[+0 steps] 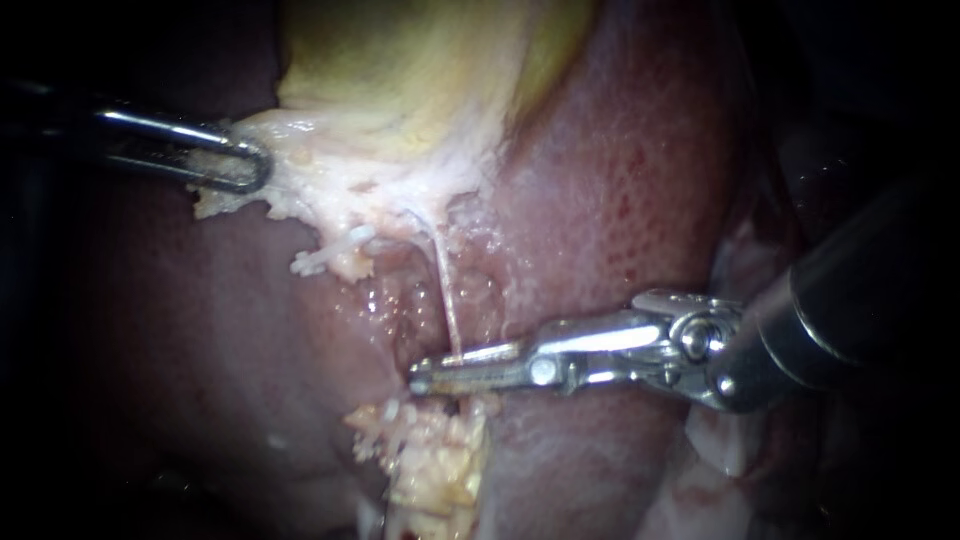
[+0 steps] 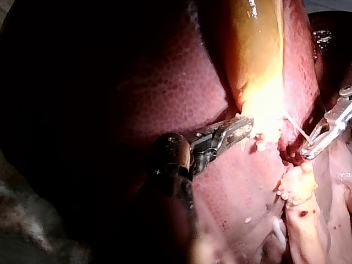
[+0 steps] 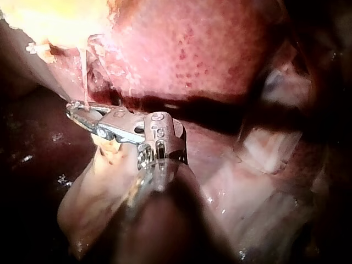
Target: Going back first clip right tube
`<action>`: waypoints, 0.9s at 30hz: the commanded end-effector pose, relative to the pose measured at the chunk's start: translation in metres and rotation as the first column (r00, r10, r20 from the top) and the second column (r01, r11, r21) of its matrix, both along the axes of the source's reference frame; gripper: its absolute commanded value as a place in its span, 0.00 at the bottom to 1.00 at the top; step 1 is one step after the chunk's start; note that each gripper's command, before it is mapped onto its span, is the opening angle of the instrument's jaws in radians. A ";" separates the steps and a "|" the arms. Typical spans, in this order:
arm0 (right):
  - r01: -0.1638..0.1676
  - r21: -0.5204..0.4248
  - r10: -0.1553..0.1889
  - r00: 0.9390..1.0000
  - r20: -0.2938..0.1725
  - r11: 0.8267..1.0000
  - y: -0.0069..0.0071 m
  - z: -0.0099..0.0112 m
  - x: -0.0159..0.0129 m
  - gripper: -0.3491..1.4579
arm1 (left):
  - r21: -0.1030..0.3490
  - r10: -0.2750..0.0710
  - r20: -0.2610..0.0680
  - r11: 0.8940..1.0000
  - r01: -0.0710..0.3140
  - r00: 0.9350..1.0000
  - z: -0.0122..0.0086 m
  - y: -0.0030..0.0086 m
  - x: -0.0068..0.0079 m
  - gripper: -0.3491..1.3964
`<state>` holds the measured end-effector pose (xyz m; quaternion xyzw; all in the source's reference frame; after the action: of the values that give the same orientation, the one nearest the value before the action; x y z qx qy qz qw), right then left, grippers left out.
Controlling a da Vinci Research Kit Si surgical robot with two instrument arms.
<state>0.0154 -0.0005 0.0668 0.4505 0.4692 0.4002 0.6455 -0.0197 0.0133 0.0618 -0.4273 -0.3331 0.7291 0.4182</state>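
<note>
My left instrument [image 1: 243,166] pinches the gallbladder [image 1: 400,80] at its pale edge; my right instrument [image 1: 448,368] meets the 1 thin tube [image 1: 443,285] tip-first, and I cannot tell its grip.

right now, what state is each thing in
left instrument: jaws shut on the pale tissue
right instrument: tip at the tube's lower end
tube: thin, stretched straight, no clip visible on it
gallbladder: held by its pale edge
liver: bare, untouched
</note>
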 end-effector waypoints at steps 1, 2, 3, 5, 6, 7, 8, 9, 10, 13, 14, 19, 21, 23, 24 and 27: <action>0.001 -0.005 -0.001 1.000 -0.001 1.000 0.0000 0.0001 -0.0001 0.00 | 0.000 0.000 0.000 1.000 0.000 1.000 0.0000 0.0000 0.0000 0.00; 0.003 -0.011 -0.003 1.000 0.001 1.000 0.0000 0.0002 0.0000 0.00 | 0.000 0.000 0.000 1.000 0.000 1.000 0.0000 0.0000 0.0000 0.00; 0.004 -0.010 -0.004 1.000 -0.003 1.000 0.0000 0.0002 0.0000 0.00 | 0.000 0.000 0.000 1.000 0.000 1.000 0.0000 0.0000 0.0000 0.00; 0.004 -0.055 -0.006 1.000 -0.029 0.998 -0.0001 0.0005 0.0003 0.18 | 0.000 0.000 0.000 1.000 0.000 1.000 0.0000 0.0000 0.0000 0.00; 0.003 -0.073 -0.005 0.999 -0.037 0.997 -0.0001 0.0007 0.0005 0.26 | 0.000 0.000 0.000 1.000 0.000 1.000 0.0000 0.0000 0.0000 0.00; 0.005 -0.098 -0.009 0.999 -0.041 0.995 -0.0003 0.0012 0.0008 0.34 | 0.000 0.000 0.000 1.000 0.000 1.000 0.0000 0.0000 0.0000 0.00; 0.006 -0.111 -0.011 0.999 -0.042 0.994 -0.0004 0.0015 0.0010 0.37 | 0.000 0.000 0.000 1.000 0.000 1.000 0.0000 0.0000 0.0000 0.00; 0.008 -0.125 -0.013 0.999 -0.044 0.992 -0.0006 0.0019 0.0012 0.39 | 0.000 0.000 0.000 1.000 0.000 1.000 0.0000 0.0000 0.0000 0.00; 0.010 -0.145 -0.017 0.999 -0.047 0.989 -0.0009 0.0023 0.0014 0.41 | 0.000 0.000 0.000 1.000 0.000 1.000 0.0000 0.0000 0.0000 0.00; 0.017 -0.220 -0.031 0.998 -0.058 0.975 -0.0013 0.0035 0.0017 0.44 | 0.000 0.000 0.000 1.000 0.000 1.000 0.0000 0.0000 0.0000 0.00; 0.021 -0.243 -0.037 0.998 -0.059 0.970 -0.0012 0.0037 0.0017 0.44 | 0.000 0.000 0.000 1.000 0.000 1.000 0.0000 0.0000 0.0000 0.00; 0.009 -0.378 -0.013 1.000 -0.008 0.926 -0.0002 0.0045 0.0014 0.47 | 0.000 0.000 0.000 1.000 0.000 1.000 0.0000 0.0000 0.0000 0.00; 0.024 -0.440 -0.016 1.000 0.024 0.898 0.0000 0.0046 0.0010 0.47 | 0.000 0.000 0.000 1.000 0.000 1.000 0.0000 0.0000 0.0000 0.00; 0.049 -0.482 -0.028 0.998 0.051 0.875 0.0000 0.0047 0.0005 0.47 | 0.000 0.000 0.000 1.000 0.000 1.000 0.0000 -0.0001 0.0000 0.00; 0.060 -0.506 -0.036 0.998 0.058 0.860 0.0000 0.0046 0.0002 0.47 | 0.000 0.000 0.000 1.000 0.000 1.000 0.0000 -0.0001 0.0000 0.00; 0.083 -0.551 -0.053 0.996 0.071 0.830 0.0001 0.0044 -0.0006 0.47 | 0.000 0.000 0.000 1.000 0.000 1.000 0.0000 -0.0001 0.0001 0.00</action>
<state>0.0146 -0.0004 0.0712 0.2481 0.5326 0.2309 0.7755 -0.0196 0.0132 0.0618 -0.4272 -0.3331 0.7292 0.4182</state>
